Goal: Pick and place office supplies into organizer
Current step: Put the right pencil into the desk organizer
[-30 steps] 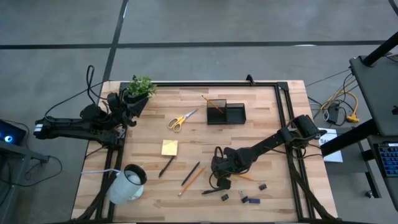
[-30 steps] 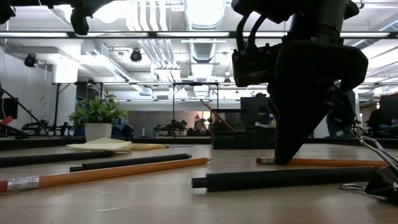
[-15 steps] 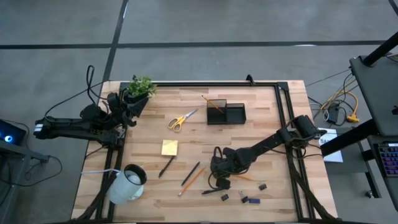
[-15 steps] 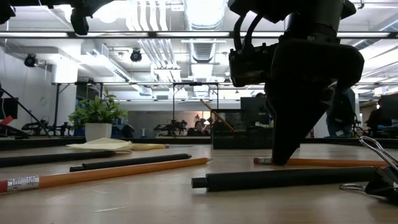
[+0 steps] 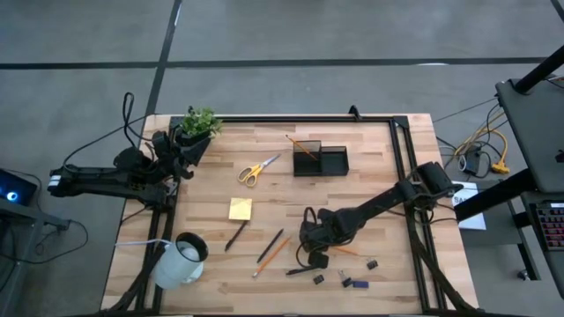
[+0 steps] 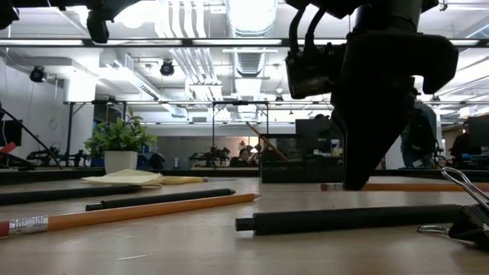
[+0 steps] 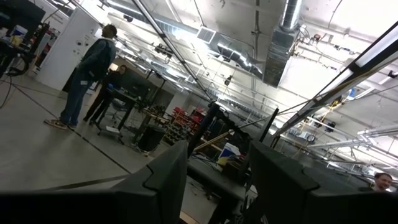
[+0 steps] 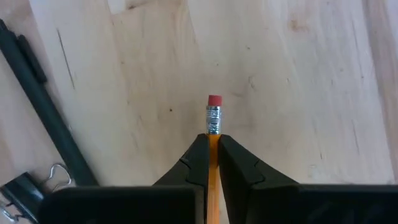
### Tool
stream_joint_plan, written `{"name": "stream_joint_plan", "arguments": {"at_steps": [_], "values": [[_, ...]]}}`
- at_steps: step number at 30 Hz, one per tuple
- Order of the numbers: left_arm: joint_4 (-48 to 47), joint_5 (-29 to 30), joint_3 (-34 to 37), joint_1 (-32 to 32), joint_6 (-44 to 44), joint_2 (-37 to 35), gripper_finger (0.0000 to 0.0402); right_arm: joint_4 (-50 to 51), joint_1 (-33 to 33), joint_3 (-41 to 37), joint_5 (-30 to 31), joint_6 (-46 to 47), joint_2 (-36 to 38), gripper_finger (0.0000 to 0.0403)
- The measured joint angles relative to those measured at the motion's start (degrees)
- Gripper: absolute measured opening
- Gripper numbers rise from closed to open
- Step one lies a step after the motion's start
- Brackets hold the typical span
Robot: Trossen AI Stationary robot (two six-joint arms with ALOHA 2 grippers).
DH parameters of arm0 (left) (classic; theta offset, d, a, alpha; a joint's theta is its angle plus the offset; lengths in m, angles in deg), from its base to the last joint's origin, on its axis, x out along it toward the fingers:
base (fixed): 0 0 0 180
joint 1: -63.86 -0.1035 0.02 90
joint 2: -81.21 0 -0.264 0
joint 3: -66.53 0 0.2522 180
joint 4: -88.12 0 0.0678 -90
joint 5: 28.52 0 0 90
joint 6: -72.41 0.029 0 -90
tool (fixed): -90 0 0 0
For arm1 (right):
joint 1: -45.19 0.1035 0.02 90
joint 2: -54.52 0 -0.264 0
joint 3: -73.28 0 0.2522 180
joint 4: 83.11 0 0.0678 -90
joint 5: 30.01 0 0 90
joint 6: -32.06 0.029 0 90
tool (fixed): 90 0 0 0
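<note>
My right gripper [image 5: 313, 253] points steeply down over the table's near right part, shut on an orange pencil [image 6: 397, 186]. The black organizer [image 5: 320, 160] stands toward the far edge with another pencil [image 5: 300, 146] sticking out of it. Yellow-handled scissors [image 5: 257, 169], a yellow sticky-note pad [image 5: 240, 209], dark pens [image 5: 235, 235] [image 5: 270, 246] [image 5: 304, 270] and a second orange pencil [image 5: 273, 255] lie flat on the wood. My left gripper [image 7: 217, 186] waits open at the table's far left corner, aimed up into the room. My right gripper pinches the pencil just behind its metal band [image 8: 213, 138], close to the pink eraser end [image 8: 214, 101], between its two fingers. The fingers come from above, pointing steeply down, and lie across the pencil. The pencil sits about level, a little above the wood.
A white mug [image 5: 181, 258] lies at the near left and a green plant [image 5: 199, 123] stands at the far left corner. A binder clip [image 6: 458, 218] and small dark bits [image 5: 319, 279] [image 5: 357, 283] [image 5: 372, 263] lie near my right gripper. A black rail [image 5: 401, 167] runs along the right edge.
My right gripper has gone up a little, staying shut. The orange pencil in it, which lay on the table, now hangs slightly above the wood and stays about level.
</note>
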Motion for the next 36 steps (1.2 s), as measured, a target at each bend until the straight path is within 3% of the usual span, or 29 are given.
{"name": "stream_joint_plan", "arguments": {"at_steps": [19, 30, 36], "values": [[-0.2, 0.0, 0.0, 0.0, 0.0, 0.0, 0.0157, -0.6, -0.1, 2.0, 0.4, 0.5, 1.6, 0.0011], [-0.3, 0.0, 0.0, 0.0, 0.0, 0.0, 0.0157, -0.9, 0.0, 4.6, 0.5, -4.3, 1.6, 0.0011], [-0.4, 0.0, 0.0, 0.0, 0.0, 0.0, 0.0157, -1.0, 0.0, 7.6, 4.2, -6.2, 1.6, 0.0011]]}}
